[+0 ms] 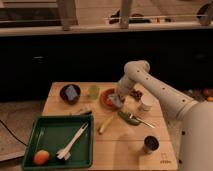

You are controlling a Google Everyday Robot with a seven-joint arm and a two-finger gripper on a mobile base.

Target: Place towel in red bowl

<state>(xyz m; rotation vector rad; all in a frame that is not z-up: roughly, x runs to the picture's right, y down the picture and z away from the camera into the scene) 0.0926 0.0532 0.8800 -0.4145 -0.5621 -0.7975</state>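
Note:
The red bowl (107, 98) sits at the middle of the wooden table (120, 150), toward the back. A pale grey-blue towel (116, 100) lies bunched on the bowl's right side. My gripper (117, 97) is down at the towel, over the bowl's right rim, with the white arm reaching in from the right.
A dark bowl with a blue thing (70, 92) and a green cup (93, 91) stand left of the red bowl. A white container (146, 104), a banana (106, 123), a green utensil (129, 118) and a dark cup (150, 144) lie nearby. A green tray (50, 135) holds a white fork and an orange fruit (41, 157).

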